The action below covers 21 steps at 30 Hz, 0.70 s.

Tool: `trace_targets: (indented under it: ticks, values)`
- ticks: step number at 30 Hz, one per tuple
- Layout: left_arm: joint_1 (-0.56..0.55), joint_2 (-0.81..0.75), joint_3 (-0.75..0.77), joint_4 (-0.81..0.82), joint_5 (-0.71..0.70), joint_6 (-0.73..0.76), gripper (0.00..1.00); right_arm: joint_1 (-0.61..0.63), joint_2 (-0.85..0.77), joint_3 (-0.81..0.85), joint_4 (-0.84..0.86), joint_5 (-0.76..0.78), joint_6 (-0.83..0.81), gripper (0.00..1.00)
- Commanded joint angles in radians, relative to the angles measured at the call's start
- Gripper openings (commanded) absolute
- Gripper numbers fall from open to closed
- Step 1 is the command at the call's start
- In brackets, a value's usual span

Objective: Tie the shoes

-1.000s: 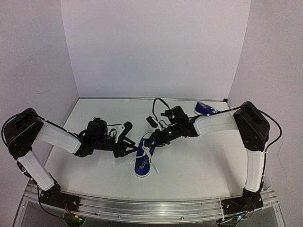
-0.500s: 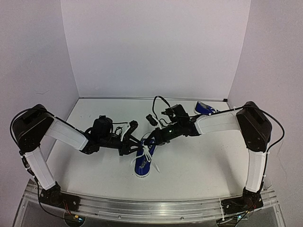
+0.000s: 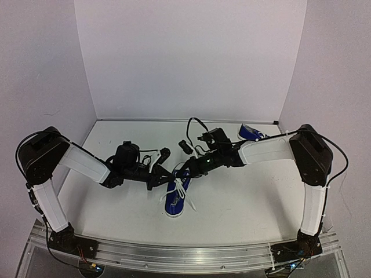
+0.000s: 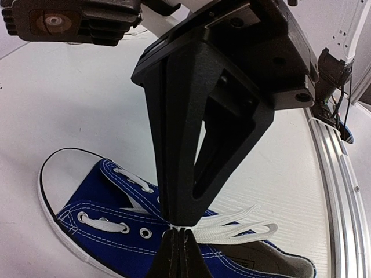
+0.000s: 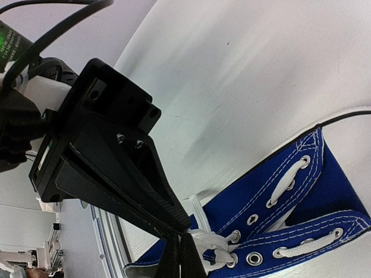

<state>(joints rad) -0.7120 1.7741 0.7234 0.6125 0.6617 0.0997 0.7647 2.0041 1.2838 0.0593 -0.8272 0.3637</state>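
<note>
Slippage is the main risk: the left gripper (image 4: 178, 227) is closed to a thin pinch on the white lace (image 4: 235, 229) right at its tips, over the throat of the blue shoe (image 4: 110, 211), and the right gripper (image 5: 184, 233), equally closed, nips lace just beside it. Pulling apart could slide the strand free or drag the light, unheld shoe. The other shoe (image 3: 250, 134) lies well behind the right gripper.
</note>
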Motion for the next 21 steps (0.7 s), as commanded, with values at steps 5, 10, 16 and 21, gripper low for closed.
trace_targets:
  ticks: [5, 10, 16, 21]
  values:
    - [0.003, -0.034, -0.049, 0.048, 0.025, 0.003, 0.0, -0.014, -0.042, -0.011, 0.025, 0.026, -0.005, 0.0]
    - [0.004, -0.044, -0.056, 0.029, 0.016, 0.014, 0.0, -0.018, -0.039, -0.013, 0.024, 0.03, -0.002, 0.0]
    - [0.0, -0.065, -0.033, 0.016, -0.014, 0.0, 0.03, -0.017, -0.023, -0.005, 0.026, 0.018, 0.001, 0.0]
    - [-0.003, -0.139, -0.049, 0.012, -0.054, -0.005, 0.31, -0.017, -0.015, 0.004, 0.025, 0.016, 0.001, 0.0]
